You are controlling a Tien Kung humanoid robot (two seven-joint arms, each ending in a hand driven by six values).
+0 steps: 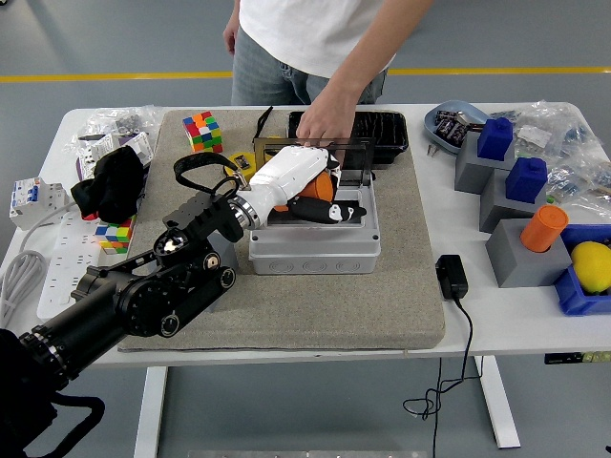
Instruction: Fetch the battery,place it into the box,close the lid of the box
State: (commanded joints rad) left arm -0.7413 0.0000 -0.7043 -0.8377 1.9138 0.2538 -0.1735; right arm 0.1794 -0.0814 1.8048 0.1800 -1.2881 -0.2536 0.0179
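Curling around the orange battery [330,176], my left hand's [304,181] black fingers [320,211] hold it inside the open grey box [315,232]; I see a broad patch of orange between palm and fingers. Box sits on the grey mat [286,286] in the middle of the bench [496,315]. Its clear lid [310,157] stands upright at the far edge, and a person's hand [323,124] rests on the top of that lid. My left arm [143,296] comes in from the lower left across the mat. Beyond the box lies a black tray [377,129], a colour cube [201,131] off to the far left of the mat. Right arm is out of my view.
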